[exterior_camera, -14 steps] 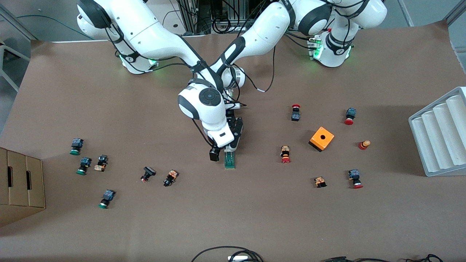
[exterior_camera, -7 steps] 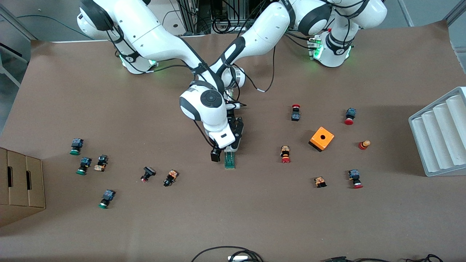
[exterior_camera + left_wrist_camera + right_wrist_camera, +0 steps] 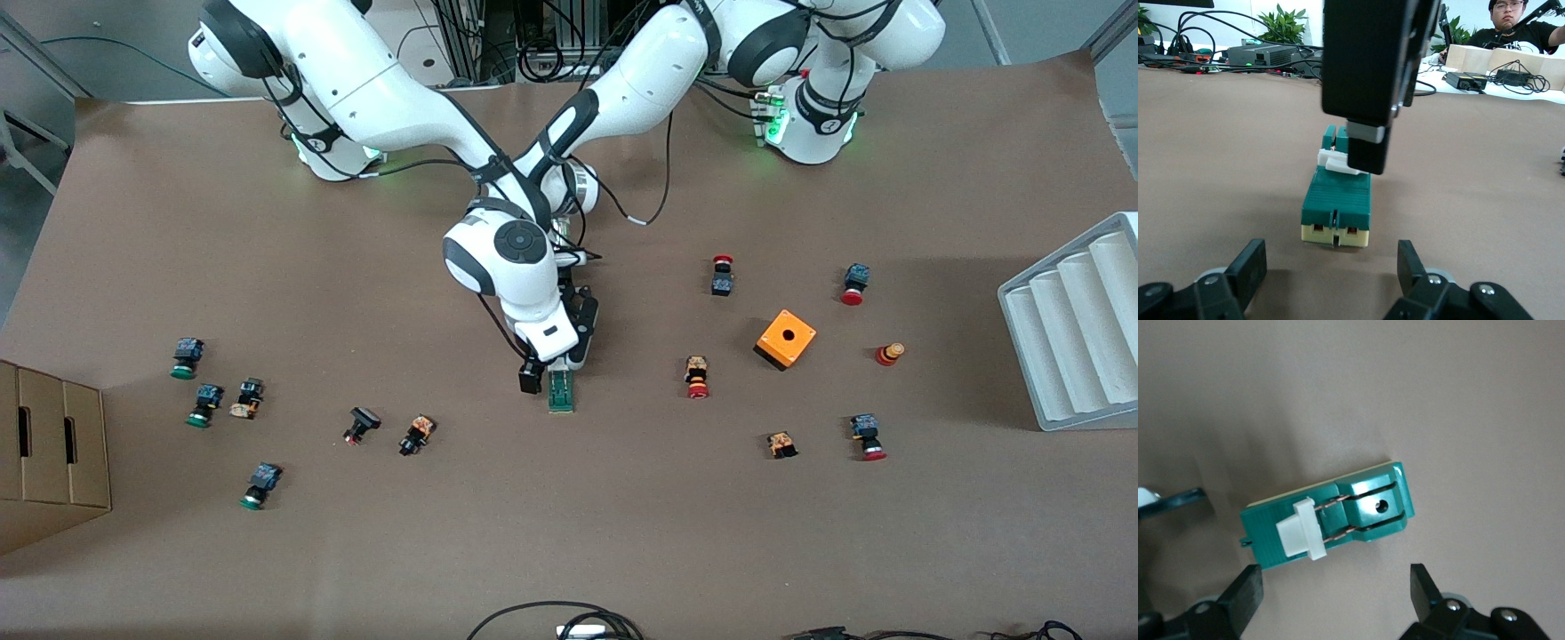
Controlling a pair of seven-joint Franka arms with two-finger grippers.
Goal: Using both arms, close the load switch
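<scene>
Right gripper (image 3: 545,371) sits dead centre of the front view, just under the middle of the frame, fingers spread wide. One finger is above the table just beside the load switch (image 3: 561,391), the other is over the switch's upper end. The left gripper (image 3: 576,349) is tucked right above that same end, mostly hidden under the right arm's wrist, so you can't read its fingers from here. The switch itself lies flat on the brown table (image 3: 622,533), long axis running up and down the frame, well apart from the orange box (image 3: 786,339) toward the left arm's end.

Left wrist view: the left gripper (image 3: 1331,260) has its fingers (image 3: 1251,267) apart, one on each side of the cream-coloured end of the load switch (image 3: 1337,200), with a visible gap both sides, so not pinching it. One finger of the right gripper (image 3: 1368,143) hangs straight down onto the white lever (image 3: 1331,160); can't tell if it actually touches.

Right wrist view: looking straight down, the right gripper (image 3: 1335,579) is spread, nothing held. The load switch (image 3: 1331,520) lies below it, slightly tilted across the frame, with the white lever (image 3: 1298,533) sticking out toward the fingers.
</scene>
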